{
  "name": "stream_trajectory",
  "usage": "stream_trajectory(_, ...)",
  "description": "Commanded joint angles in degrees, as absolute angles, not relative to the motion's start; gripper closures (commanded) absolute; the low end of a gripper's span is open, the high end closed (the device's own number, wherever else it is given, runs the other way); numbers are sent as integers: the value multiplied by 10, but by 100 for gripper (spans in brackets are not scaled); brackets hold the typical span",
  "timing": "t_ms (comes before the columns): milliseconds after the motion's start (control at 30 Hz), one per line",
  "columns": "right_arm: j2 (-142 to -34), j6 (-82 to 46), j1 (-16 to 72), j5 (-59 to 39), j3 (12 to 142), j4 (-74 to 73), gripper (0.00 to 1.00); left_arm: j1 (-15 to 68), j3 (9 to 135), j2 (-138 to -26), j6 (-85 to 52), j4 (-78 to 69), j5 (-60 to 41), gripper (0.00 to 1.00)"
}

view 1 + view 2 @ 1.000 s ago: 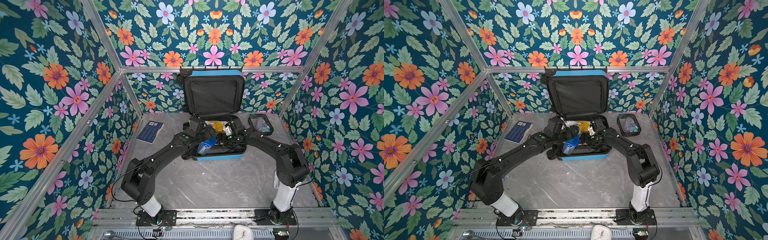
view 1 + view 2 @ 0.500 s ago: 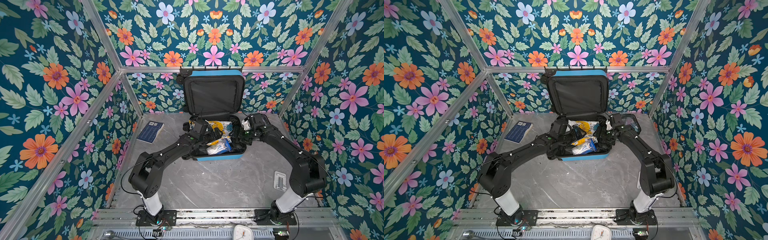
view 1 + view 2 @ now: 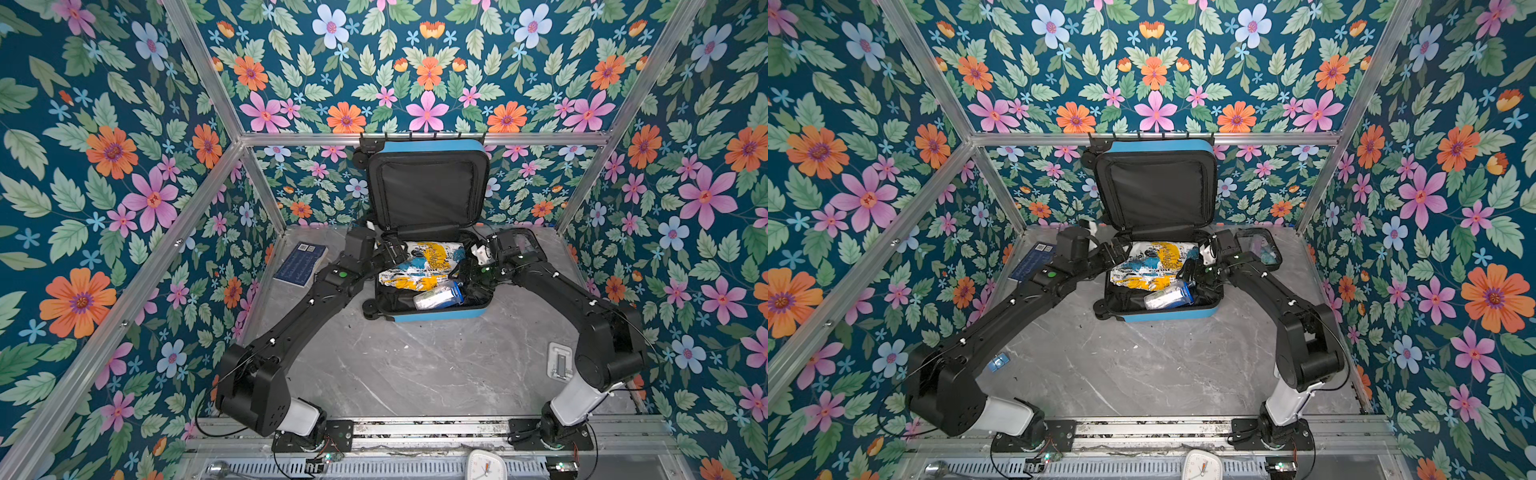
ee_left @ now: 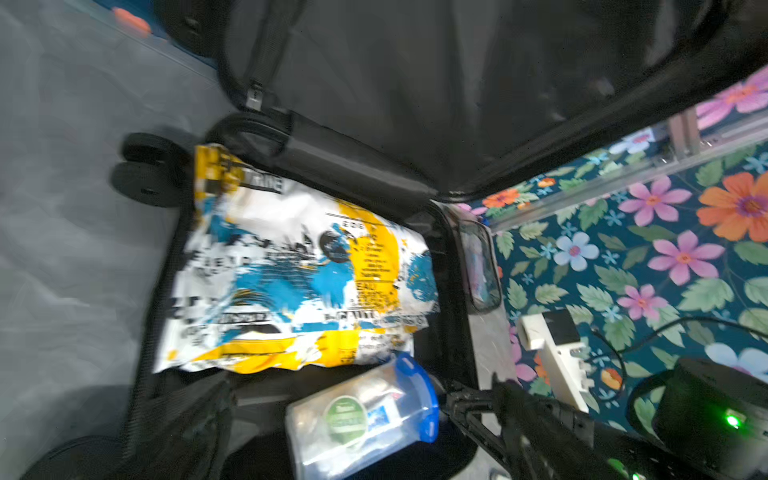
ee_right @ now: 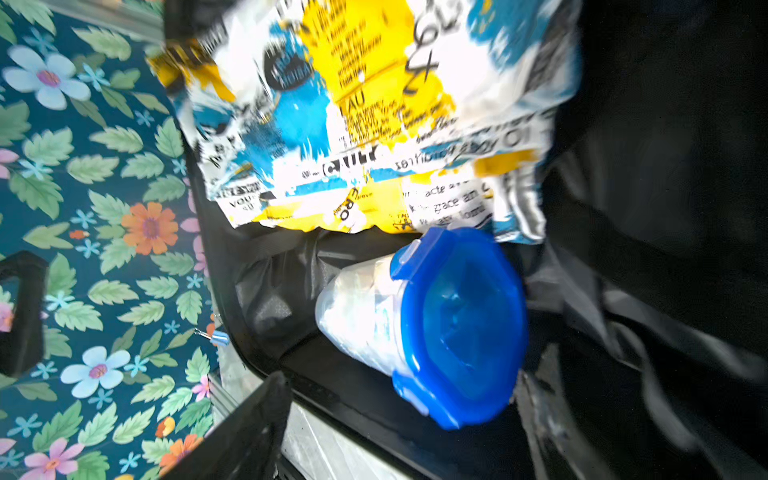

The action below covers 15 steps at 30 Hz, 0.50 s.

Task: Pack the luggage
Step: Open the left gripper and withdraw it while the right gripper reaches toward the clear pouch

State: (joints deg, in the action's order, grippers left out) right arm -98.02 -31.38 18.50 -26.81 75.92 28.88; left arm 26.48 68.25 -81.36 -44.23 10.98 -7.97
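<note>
The luggage (image 3: 436, 316) (image 3: 1167, 316), a bright-blue suitcase, lies open in both top views with its black-lined lid upright against the back wall. Inside rest a white, yellow and blue printed bag (image 3: 428, 266) (image 4: 299, 274) (image 5: 374, 104) and, nearer the front, a clear container with a blue lid (image 3: 438, 296) (image 3: 1169, 295) (image 4: 361, 419) (image 5: 436, 328) on its side. My left gripper (image 3: 392, 249) (image 3: 1117, 249) hangs open at the case's back-left rim, holding nothing. My right gripper (image 3: 467, 277) (image 3: 1192, 270) is open over the case's right side; its fingers (image 5: 245, 428) stand wide, just short of the container's lid.
A flat dark-blue item (image 3: 301, 264) lies left of the case. A clear pouch with a black rim (image 3: 521, 245) (image 3: 1258, 247) sits at the back right. A metal bracket (image 3: 559, 361) lies on the grey table (image 3: 415, 374) by the right arm's base.
The blue-lidded container, held tilted above the case's front a second ago, now lies inside it. The left gripper has drawn back to the rear-left rim, and the right gripper has shifted to the right side.
</note>
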Motion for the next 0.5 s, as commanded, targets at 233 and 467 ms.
stream_trajectory(233, -1008, -337, 229, -276, 753, 264, 13, 213, 561, -763, -411, 138, -112, 1)
stream_trajectory(467, -1028, -350, 248, -281, 758, 256, 17, 213, 500, -788, -446, 56, -169, 2)
